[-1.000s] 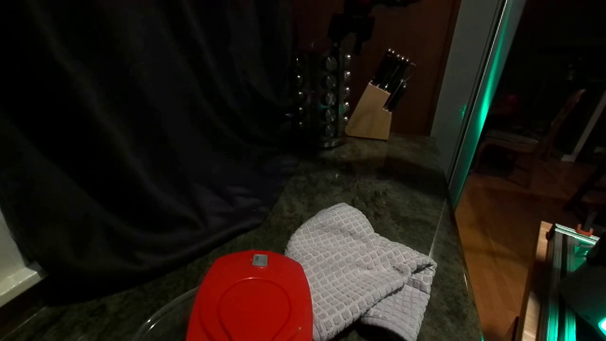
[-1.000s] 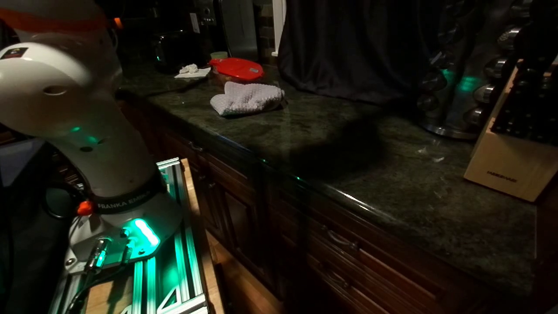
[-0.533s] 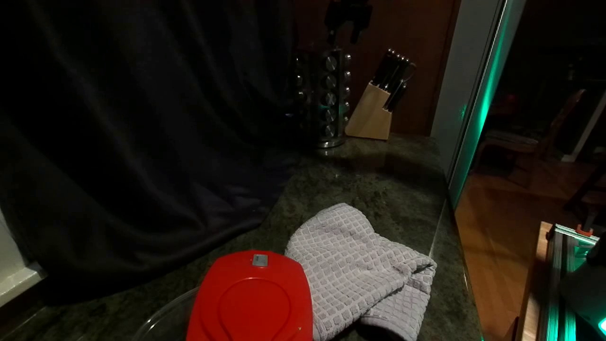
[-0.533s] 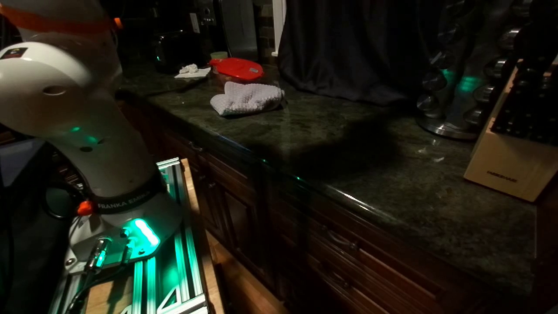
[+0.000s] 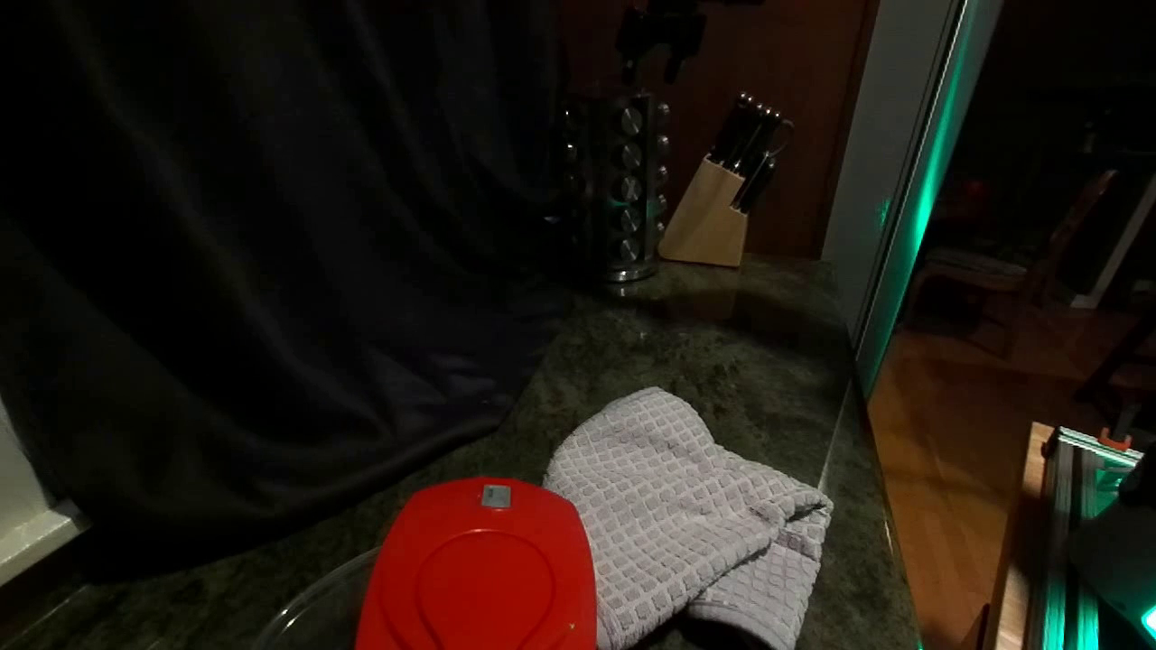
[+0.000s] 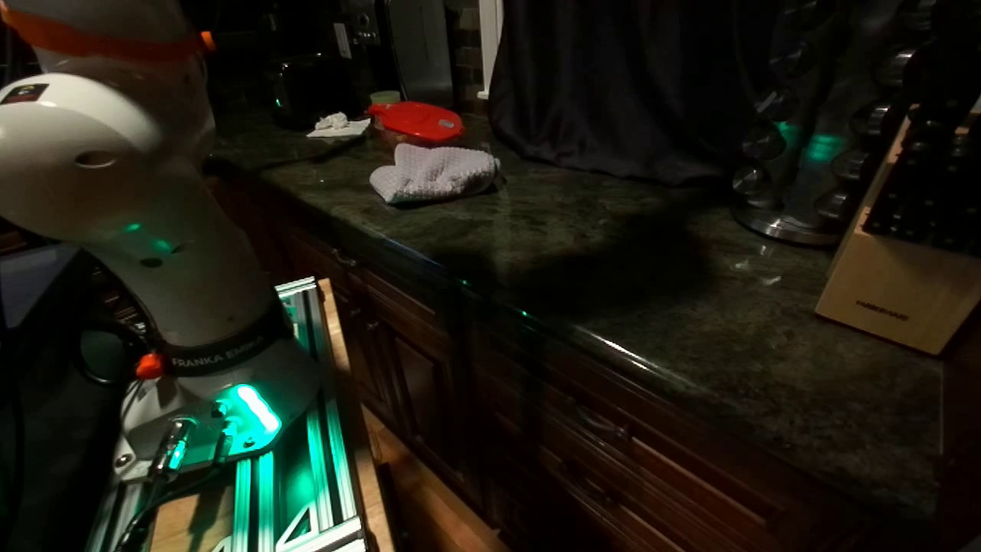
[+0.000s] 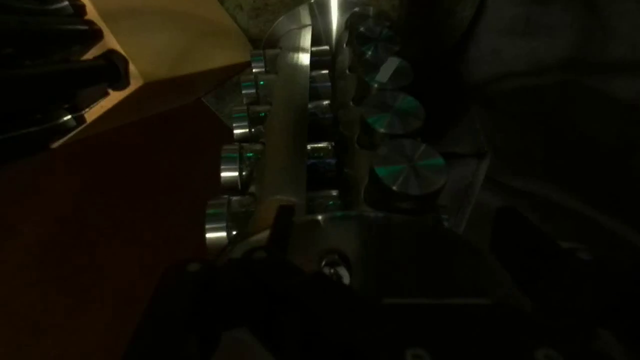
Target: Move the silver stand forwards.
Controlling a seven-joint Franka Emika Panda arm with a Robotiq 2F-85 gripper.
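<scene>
"Hanging over what, that black two-fingered claw?"

"Over the top of the tall, shiny silver metal stand with its tiers of round chrome caps."

"Pinching it?"

"No, the fingers are spread, with a clear gap between them in an exterior view and in the wrist view. Whether a fingertip touches the metal, I can't tell."

"And where's the stand?"

"Upright on the dark, mottled stone counter, by the far left corner in an exterior view, just beside the draped black curtain. Next to it, along that same far edge, sits the tan, slanted wooden knife block with its black-handled knives. Touching or slightly apart, I couldn't say."

"What's well away from them?"

"A folded pale grey waffle-weave cloth, towards the front edge, and just beside it a glossy red plastic lid. Beyond those, towards the left end of the counter in an exterior view, a crumpled white paper-like wad lies on a flat white sheet."

"And the white robot arm?"

"Its base stands outside the counter's front edge, on silver-coloured metal rails, lit green by a glowing strip"
</scene>
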